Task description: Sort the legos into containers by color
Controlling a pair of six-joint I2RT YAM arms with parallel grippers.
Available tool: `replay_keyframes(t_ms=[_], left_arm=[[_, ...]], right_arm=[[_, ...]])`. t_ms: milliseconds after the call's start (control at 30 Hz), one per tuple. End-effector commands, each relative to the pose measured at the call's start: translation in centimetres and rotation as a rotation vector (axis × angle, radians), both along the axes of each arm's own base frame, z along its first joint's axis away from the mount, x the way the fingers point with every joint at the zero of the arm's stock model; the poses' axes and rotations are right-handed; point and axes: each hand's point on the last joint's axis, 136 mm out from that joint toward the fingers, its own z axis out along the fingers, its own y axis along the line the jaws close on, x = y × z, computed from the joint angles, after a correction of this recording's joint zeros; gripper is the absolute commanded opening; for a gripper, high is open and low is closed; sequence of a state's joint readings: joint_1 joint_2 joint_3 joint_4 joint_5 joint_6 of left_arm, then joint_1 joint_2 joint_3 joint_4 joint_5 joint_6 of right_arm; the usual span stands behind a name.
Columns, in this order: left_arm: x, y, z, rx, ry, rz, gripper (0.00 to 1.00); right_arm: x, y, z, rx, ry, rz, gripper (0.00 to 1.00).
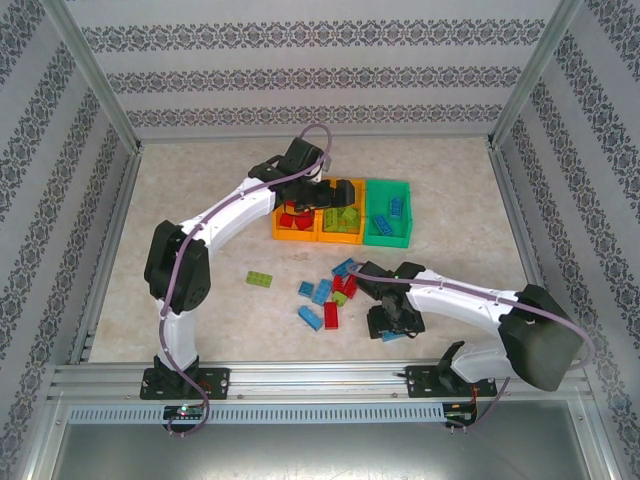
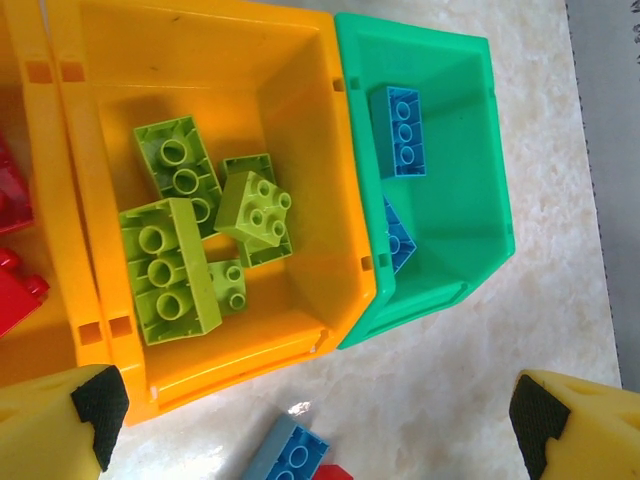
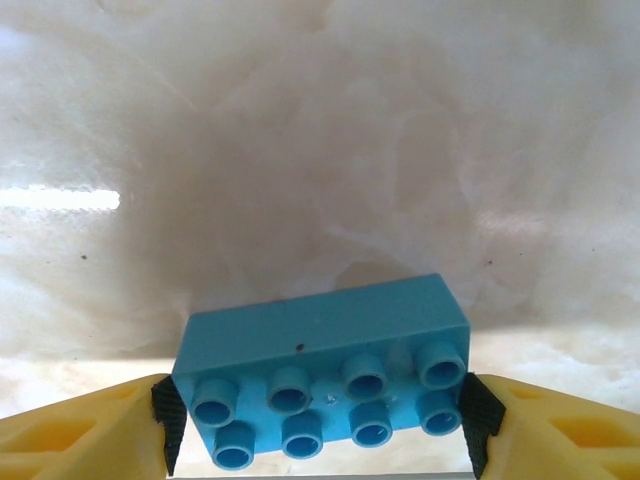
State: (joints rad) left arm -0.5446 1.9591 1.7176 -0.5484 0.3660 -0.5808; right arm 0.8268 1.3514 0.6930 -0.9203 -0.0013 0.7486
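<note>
Legos [image 1: 328,296] in red, blue and lime green are lying in a loose pile on the counter [image 1: 200,200], on the near side of the containers [image 1: 345,238]. One lime brick [image 1: 260,279] is sitting apart to the left of the pile.

We are gripping a light blue brick [image 3: 320,340] in the right claw [image 3: 320,430] at the pile's right edge. The right wrist view is showing the black pads [image 3: 168,425] pressing against both short ends of the brick, with its studs facing the camera. From above, the arm is hiding nearly all of that brick. We cannot tell whether it is resting on the counter or raised off it.

The overhead view is showing red bricks [image 1: 292,218] in the left orange bin [image 1: 290,237]. The left wrist view is giving us a closer look at the other two. Several lime bricks [image 2: 170,270] are lying jumbled in the middle orange bin [image 2: 335,230]. Two blue bricks [image 2: 403,130] are resting in the green bin [image 2: 480,200], one flat and one leaning at the wall beside the orange bin.

We are holding the left claw [image 2: 312,415] open above the orange bins. Its yellow fingers [image 2: 50,435] are standing wide apart with nothing gripped. A stray blue brick [image 2: 290,455] is lying on the counter in front of the bins.
</note>
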Motion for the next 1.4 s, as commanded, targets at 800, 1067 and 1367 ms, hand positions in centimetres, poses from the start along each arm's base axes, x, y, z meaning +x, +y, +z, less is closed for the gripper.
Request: replay_keyframes(t_ms=[800, 1067, 1367], left_arm=[[-0.7, 2.2, 1.4, -0.037, -0.028, 0.044, 1.0], [-1.2, 2.6, 1.6, -0.038, -0.03, 0.051, 1.0], [-1.9, 4.7, 1.2, -0.015, -0.025, 0.1, 1.0]], right_arm=[[1.8, 3.0, 0.6, 0.056, -0.066, 0.066, 0.89], [2.6, 3.2, -1.3, 0.049, -0.071, 0.05, 0.85], [2.3, 3.3, -1.8, 0.046, -0.056, 0.076, 0.56]])
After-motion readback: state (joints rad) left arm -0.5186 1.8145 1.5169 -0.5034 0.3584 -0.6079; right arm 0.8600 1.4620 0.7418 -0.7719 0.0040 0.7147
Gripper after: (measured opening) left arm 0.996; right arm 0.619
